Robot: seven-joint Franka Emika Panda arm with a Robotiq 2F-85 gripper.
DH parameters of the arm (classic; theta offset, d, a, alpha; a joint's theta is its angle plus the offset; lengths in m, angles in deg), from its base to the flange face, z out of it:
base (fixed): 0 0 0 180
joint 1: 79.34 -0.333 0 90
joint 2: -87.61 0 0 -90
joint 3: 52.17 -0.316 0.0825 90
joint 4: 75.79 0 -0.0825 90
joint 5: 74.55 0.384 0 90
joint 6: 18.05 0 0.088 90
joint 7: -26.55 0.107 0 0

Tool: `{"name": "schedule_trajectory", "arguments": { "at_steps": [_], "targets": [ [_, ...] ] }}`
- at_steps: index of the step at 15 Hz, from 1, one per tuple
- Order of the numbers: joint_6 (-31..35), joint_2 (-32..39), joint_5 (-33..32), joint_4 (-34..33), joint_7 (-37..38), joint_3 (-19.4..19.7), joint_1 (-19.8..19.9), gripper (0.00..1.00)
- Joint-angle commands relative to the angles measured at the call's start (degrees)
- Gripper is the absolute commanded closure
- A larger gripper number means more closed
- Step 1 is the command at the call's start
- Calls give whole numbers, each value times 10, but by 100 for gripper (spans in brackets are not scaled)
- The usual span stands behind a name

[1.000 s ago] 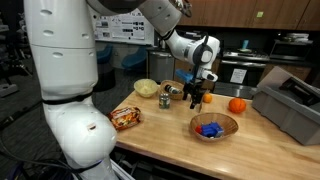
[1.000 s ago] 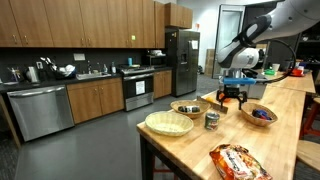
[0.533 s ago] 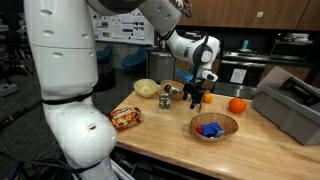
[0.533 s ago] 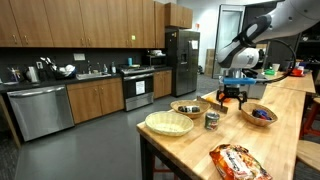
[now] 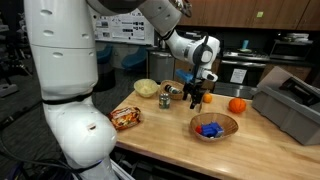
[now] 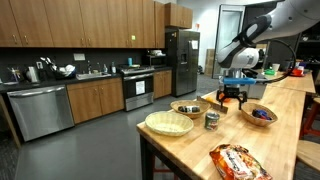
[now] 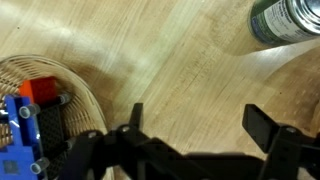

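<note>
My gripper (image 5: 196, 96) hangs open and empty just above the wooden counter, also seen in the exterior view (image 6: 232, 97) and in the wrist view (image 7: 198, 118). Bare wood lies between its fingers. A metal can (image 7: 288, 20) stands close on one side; it shows in both exterior views (image 5: 167, 99) (image 6: 212, 121). A wicker bowl with blue and red toys (image 7: 40, 110) lies on the other side, seen too in both exterior views (image 5: 213, 127) (image 6: 261, 114).
An orange (image 5: 237, 105), a pale empty bowl (image 5: 146, 88), a woven plate (image 6: 168, 123), a snack bag (image 5: 126, 117) and a grey bin (image 5: 292, 105) sit on the counter (image 5: 160, 140). Kitchen cabinets stand behind.
</note>
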Motion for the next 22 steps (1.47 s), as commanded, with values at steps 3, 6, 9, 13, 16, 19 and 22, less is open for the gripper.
{"name": "schedule_trajectory", "arguments": {
  "at_steps": [3,6,9,13,16,19,22],
  "targets": [
    [2,2,-18,-8,9,4,1,0],
    [5,-3,-39,-16,15,13,6,0],
    [4,-12,-54,-25,24,24,15,0],
    [-3,-20,-68,-31,31,38,25,0],
    [-15,-27,-67,-22,40,45,31,0],
    [-36,-28,-68,-16,55,50,35,0],
    [-58,-28,-68,-10,71,52,37,0]
  ]
}}
